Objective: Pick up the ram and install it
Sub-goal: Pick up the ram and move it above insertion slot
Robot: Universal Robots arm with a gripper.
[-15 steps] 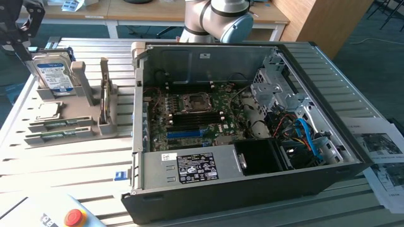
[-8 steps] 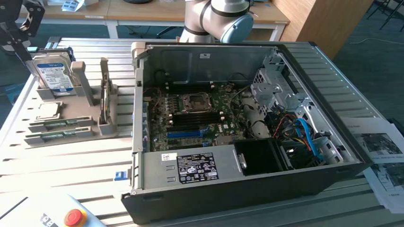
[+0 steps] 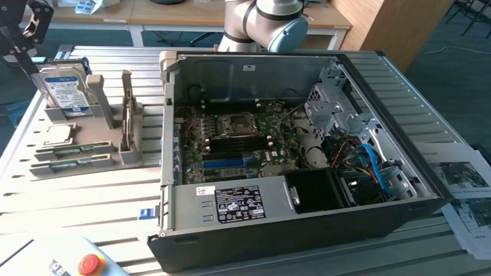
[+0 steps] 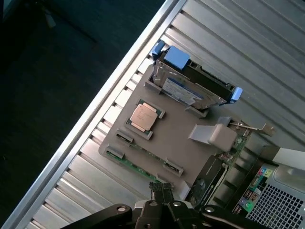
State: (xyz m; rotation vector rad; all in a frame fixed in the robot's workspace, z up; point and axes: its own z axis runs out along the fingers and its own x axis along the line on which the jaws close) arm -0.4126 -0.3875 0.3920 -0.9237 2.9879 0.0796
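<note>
Nearest on the ribbed aluminium table (image 3: 100,201) sat a red stop button (image 3: 91,264), and to its right lay the open black case (image 3: 307,236) with a labelled silver power supply (image 3: 230,204) along its near wall. On the exterior view's left stood a matte grey holder (image 3: 98,95). The ram (image 3: 68,165), a thin green stick, lay flat in its nearest slot, with a second stick (image 3: 65,150) just behind it, then a square silver processor (image 3: 57,134), then the boxy hard drive (image 3: 65,89) standing upright at the far end. The exterior view alone opened the case's inside: a green motherboard (image 3: 238,144) with an empty socket, blue cables, and printed papers (image 3: 460,184) off to the right, with the grey arm (image 3: 268,23) rising beyond. The wrist view added the dark gripper (image 4: 164,190), fingers pressed together and holding nothing, hanging above the holder. It also showed the ram's (image 4: 138,164) green edge, the processor's coppery face and a black card (image 4: 209,174) on edge.
</note>
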